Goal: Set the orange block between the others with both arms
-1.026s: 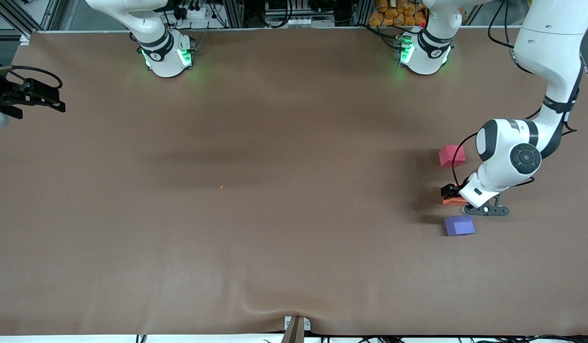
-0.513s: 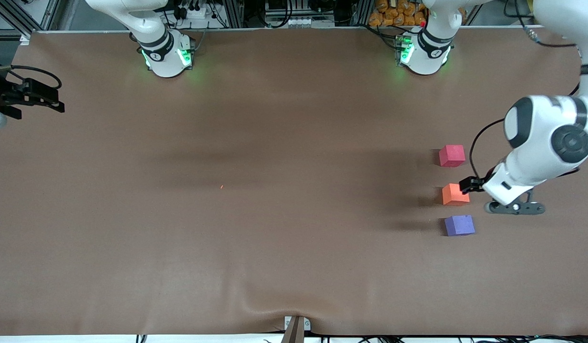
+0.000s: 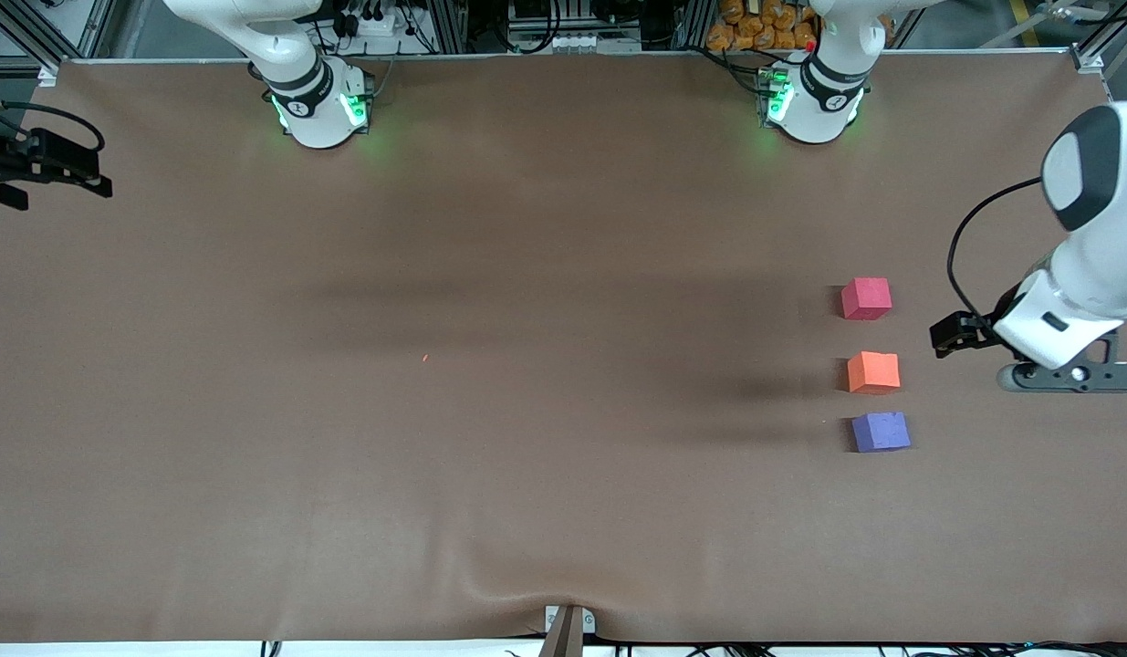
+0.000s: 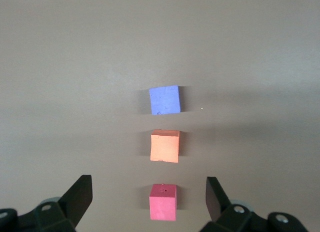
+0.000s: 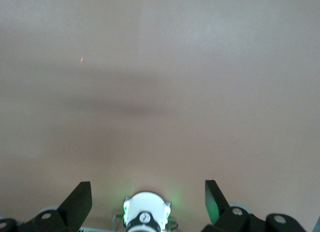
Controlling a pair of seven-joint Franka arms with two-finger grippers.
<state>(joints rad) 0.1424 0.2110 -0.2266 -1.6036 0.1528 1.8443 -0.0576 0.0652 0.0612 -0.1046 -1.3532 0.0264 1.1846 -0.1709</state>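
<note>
Since the earlier front frames, left gripper (image 3: pixel 1042 351) has lifted off the orange block (image 3: pixel 873 372) and drawn away toward the left arm's end of the table (image 3: pixel 526 365); it hangs over bare table surface at about 3 o'clock from the row of cubes, fingers (image 4: pixel 80 194) spread wide, holding nothing.

Item: orange block (image 4: pixel 165 146). Rests flat on the table, free of any gripper, in the gap between the other two cubes, slightly closer to the purple-blue one, touching neither.

Item: pinkish-red cube (image 3: pixel 866 298). At 12 o'clock from the orange block in the front view, farther from the front camera.

Item: purple-blue cube (image 3: pixel 881 432). At 6 o'clock from the orange block, nearer to the front camera. All three form a straight row at the left arm's end of the table.

Item: right gripper (image 3: pixel 43 169). Waits at the right arm's end of the table, at 9 o'clock of the front view, shifted a little higher in that view than before; fingers (image 5: pixel 79 198) apart, empty, with the green-lit base (image 5: pixel 146 219) of another arm showing between them.

Item: orange speck (image 3: pixel 425 358). Tiny, on the table near its middle.
</note>
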